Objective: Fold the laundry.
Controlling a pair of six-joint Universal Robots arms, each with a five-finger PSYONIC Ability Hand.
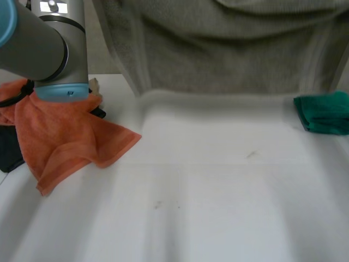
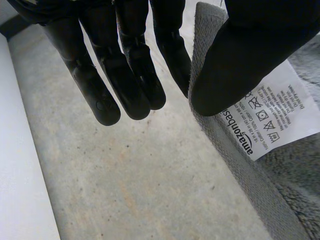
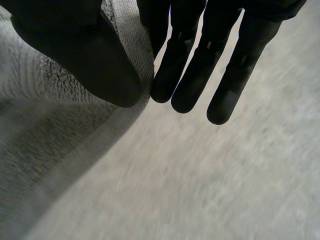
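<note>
Grey towel pinched: left hand, right hand.

The grey towel is cut off by the head view's edge, and its lower hem is blurred. Part of the care label is hidden under the thumb of the left hand, by which the towel's edge is pinched; the label's small print cannot be read. Beside the thumb of the right hand, the pinched towel is blurred. The orange cloth is partly hidden by the left arm. The green cloth is cut off.
</note>
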